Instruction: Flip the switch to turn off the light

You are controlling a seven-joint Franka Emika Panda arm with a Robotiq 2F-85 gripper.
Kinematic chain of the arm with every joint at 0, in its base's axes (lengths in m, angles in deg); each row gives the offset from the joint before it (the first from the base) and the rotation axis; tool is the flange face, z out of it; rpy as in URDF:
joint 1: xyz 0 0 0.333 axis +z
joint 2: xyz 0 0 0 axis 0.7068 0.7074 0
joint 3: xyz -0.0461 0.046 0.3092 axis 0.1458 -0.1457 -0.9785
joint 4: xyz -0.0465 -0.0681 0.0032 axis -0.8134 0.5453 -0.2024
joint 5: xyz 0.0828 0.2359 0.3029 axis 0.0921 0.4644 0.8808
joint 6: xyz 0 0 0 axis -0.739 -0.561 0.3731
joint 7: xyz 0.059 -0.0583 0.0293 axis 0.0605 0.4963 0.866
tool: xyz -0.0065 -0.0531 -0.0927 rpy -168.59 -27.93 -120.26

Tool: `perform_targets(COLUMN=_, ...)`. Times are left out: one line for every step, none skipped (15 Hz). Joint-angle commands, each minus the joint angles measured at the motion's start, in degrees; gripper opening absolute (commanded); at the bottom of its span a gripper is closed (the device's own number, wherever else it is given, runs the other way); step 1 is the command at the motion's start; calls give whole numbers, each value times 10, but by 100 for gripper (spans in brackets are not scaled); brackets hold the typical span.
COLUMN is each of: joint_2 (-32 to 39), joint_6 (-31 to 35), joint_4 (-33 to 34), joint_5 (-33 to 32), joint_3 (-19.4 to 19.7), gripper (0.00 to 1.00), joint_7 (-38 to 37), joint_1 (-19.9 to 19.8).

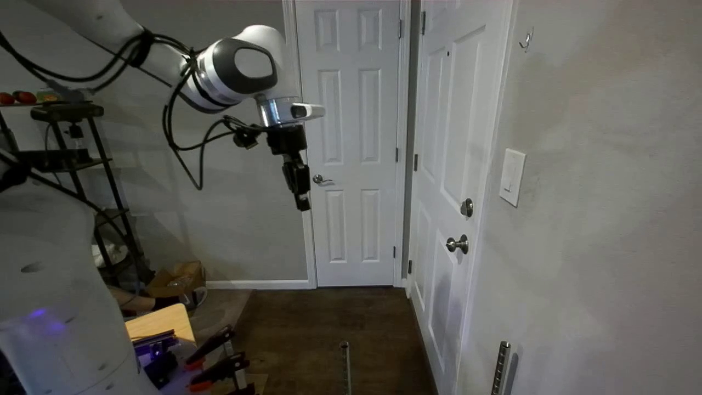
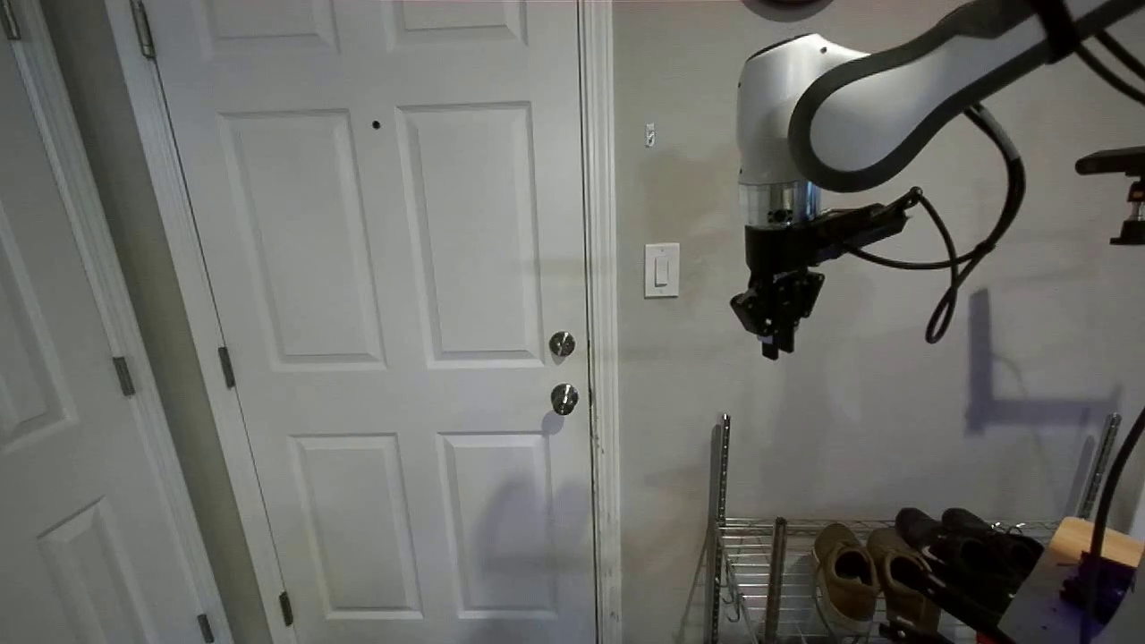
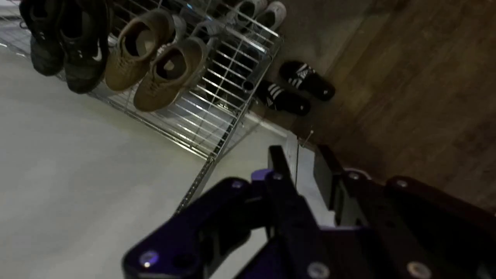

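Observation:
The switch is a white upright wall plate with a rocker, on the grey wall beside the white door with the round knob. It also shows in an exterior view, just right of the door frame. My gripper points down in the air, well apart from the switch. In an exterior view the gripper appears right of the switch, with its tips lower in the picture. In the wrist view the black fingers stand apart with nothing between them. The switch is out of the wrist view.
The white door has a deadbolt and a round knob. A wire shoe rack with shoes and metal posts stands against the wall below the gripper. A small hook is above the switch. Black slides lie on the floor.

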Motion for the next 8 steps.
perform_targets(joint_2=52, joint_6=98, joint_4=12, joint_5=-36, joint_3=29, gripper=4, joint_7=14, joint_1=-34)
perform_targets(joint_2=65, joint_6=125, joint_4=16, joint_5=-40, joint_3=37, gripper=3, joint_7=14, joint_1=-40)
perform_targets(joint_2=82, joint_6=150, joint_4=20, joint_5=-42, joint_3=46, gripper=1, joint_7=18, joint_1=-47)
perform_targets(joint_2=96, joint_6=170, joint_4=25, joint_5=-42, joint_3=52, gripper=0, joint_7=18, joint_1=-51)
perform_targets(joint_2=111, joint_6=191, joint_4=30, joint_5=-43, joint_3=57, gripper=3, joint_7=21, joint_1=-55)
perform_targets(joint_2=124, joint_6=209, joint_4=36, joint_5=-46, joint_3=60, gripper=3, joint_7=21, joint_1=-59)
perform_targets(joint_2=137, joint_6=227, joint_4=42, joint_5=-45, joint_3=65, gripper=6, joint_7=22, joint_1=-61)
perform_targets(joint_2=151, joint_6=245, joint_4=50, joint_5=-45, joint_3=69, gripper=5, joint_7=22, joint_1=-63)
